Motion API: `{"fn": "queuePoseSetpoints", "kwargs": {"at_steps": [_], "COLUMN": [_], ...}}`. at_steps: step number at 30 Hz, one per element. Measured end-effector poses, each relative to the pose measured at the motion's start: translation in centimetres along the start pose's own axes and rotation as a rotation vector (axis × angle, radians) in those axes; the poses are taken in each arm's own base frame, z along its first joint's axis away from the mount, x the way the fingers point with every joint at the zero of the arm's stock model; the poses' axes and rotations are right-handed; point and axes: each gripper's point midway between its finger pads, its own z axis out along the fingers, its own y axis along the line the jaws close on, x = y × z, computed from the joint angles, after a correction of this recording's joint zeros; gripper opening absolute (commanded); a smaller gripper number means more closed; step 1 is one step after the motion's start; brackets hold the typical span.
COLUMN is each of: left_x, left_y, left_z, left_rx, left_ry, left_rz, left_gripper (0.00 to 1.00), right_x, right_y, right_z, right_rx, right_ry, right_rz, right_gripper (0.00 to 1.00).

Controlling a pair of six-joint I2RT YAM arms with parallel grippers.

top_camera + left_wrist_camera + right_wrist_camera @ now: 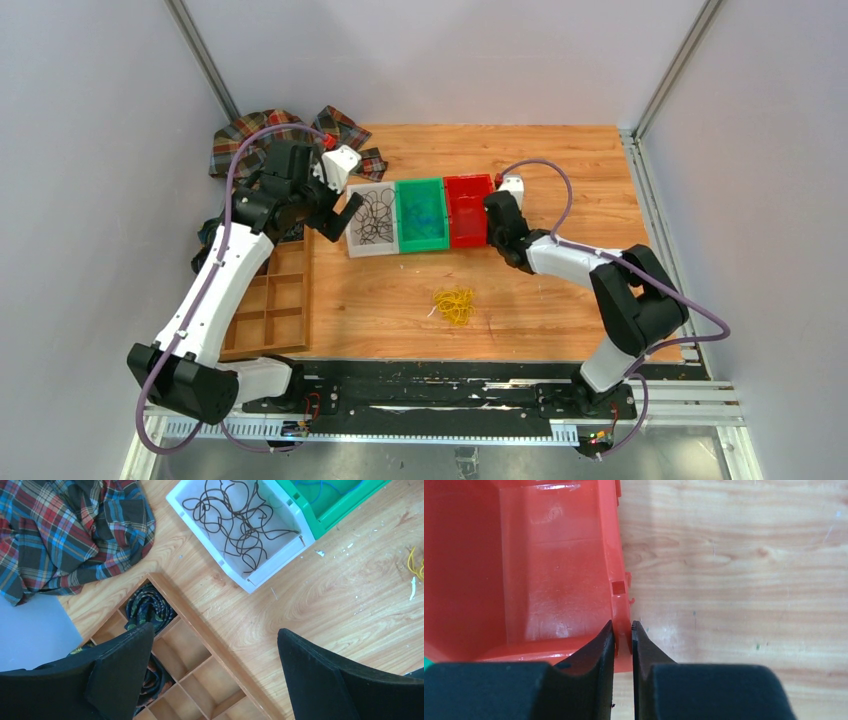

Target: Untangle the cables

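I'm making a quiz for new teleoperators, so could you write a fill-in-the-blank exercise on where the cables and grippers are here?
1. The white bin holds cables coloured ____.
2. The yellow cables lie loose on the ____.
3. The right gripper is shut on the wall of a bin whose colour is ____.
4. The left gripper is ____, holding nothing.
Missing words: black; table; red; open.
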Motion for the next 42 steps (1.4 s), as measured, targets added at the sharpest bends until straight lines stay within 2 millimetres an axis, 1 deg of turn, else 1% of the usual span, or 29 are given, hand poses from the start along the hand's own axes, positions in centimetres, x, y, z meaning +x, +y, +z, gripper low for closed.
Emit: {"fn": "queuePoseSetpoints", "kwargs": {"at_steps": [3, 4, 6, 7, 8, 11, 13, 14, 17, 19, 21, 23, 24, 26, 27, 30, 31, 32, 34, 37, 39, 42], "left_x": [0.2, 0.2, 0.2, 0.1, 0.1, 0.1, 0.2, 0.2, 0.2, 0.2, 0.3, 0.3, 0.4, 0.6, 0.6, 1.0, 1.0, 1.0, 1.0, 1.0, 0.9, 0.9], "left_y": [-0.2, -0.2, -0.2, -0.3, -0.3, -0.3, -0.4, -0.4, -0.7, -0.7, -0.9, -1.0, -1.1, -1.2, -1.3, -1.8, -1.9, -2.0, -2.3, -2.5, -2.8, -3.1], "left_z": [0.1, 0.1, 0.1, 0.1, 0.1, 0.2, 0.4, 0.5, 0.7, 0.6, 0.6, 0.5, 0.5, 0.5, 0.4, 0.4, 0.3, 0.2, -0.1, -0.5, -0.9, -1.4], "left_rx": [0.01, 0.012, 0.015, 0.016, 0.019, 0.021, 0.027, 0.031, 0.044, 0.049, 0.057, 0.066, 0.07, 0.078, 0.083, 0.108, 0.113, 0.12, 0.134, 0.147, 0.157, 0.17], "left_ry": [0.004, 0.004, 0.003, 0.002, 0.001, 0.003, 0.006, 0.007, 0.011, 0.011, 0.013, 0.015, 0.017, 0.022, 0.026, 0.035, 0.035, 0.033, 0.026, 0.016, 0.009, -0.003], "left_rz": [0.008, 0.01, 0.012, 0.014, 0.019, 0.021, 0.021, 0.021, 0.02, 0.02, 0.021, 0.026, 0.029, 0.033, 0.036, 0.045, 0.047, 0.049, 0.056, 0.067, 0.07, 0.073], "left_gripper": [0.98, 0.98, 0.98, 0.98, 0.98, 0.98, 0.98, 0.98, 0.98, 0.98, 0.98, 0.98, 0.98, 0.98, 0.98, 0.98, 0.98, 0.98, 0.98, 0.98, 0.98, 0.98], "right_x": [1.5, 1.9, 2.3, 2.5, 3.2, 3.3, 2.9, 2.5, 0.2, -0.6, -0.7, 0.6, 1.6, 4.0, 5.7, 9.4, 10.3, 10.9, 11.8, 13.0, 13.2, 12.8], "right_y": [-0.2, -0.2, 0.1, 0.3, 0.7, 0.7, 0.3, 0.2, 0.4, 1.0, 2.5, 4.7, 5.8, 7.7, 8.6, 9.6, 10.0, 10.4, 11.3, 12.1, 12.5, 13.0], "right_z": [-0.5, -0.7, -1.1, -1.4, -2.0, -2.5, -3.5, -4.0, -6.1, -7.6, -9.4, -11.3, -12.2, -13.4, -13.9, -14.5, -14.6, -14.6, -14.7, -14.6, -14.6, -14.9], "right_rx": [0.042, 0.054, 0.08, 0.089, 0.119, 0.136, 0.147, 0.144, 0.102, 0.055, -0.028, -0.149, -0.218, -0.341, -0.415, -0.538, -0.574, -0.602, -0.658, -0.708, -0.729, -0.749], "right_ry": [0.036, 0.046, 0.048, 0.047, 0.051, 0.05, 0.043, 0.034, -0.013, -0.03, -0.047, -0.041, -0.033, -0.005, 0.02, 0.09, 0.117, 0.134, 0.158, 0.195, 0.2, 0.186], "right_rz": [0.039, 0.048, 0.066, 0.074, 0.099, 0.114, 0.12, 0.12, 0.12, 0.093, 0.04, -0.031, -0.069, -0.141, -0.182, -0.259, -0.283, -0.299, -0.327, -0.353, -0.357, -0.351], "right_gripper": [0.16, 0.17, 0.23, 0.27, 0.41, 0.55, 0.6, 0.61, 0.62, 0.6, 0.58, 0.55, 0.54, 0.53, 0.53, 0.51, 0.49, 0.45, 0.36, 0.25, 0.18, 0.04]}}
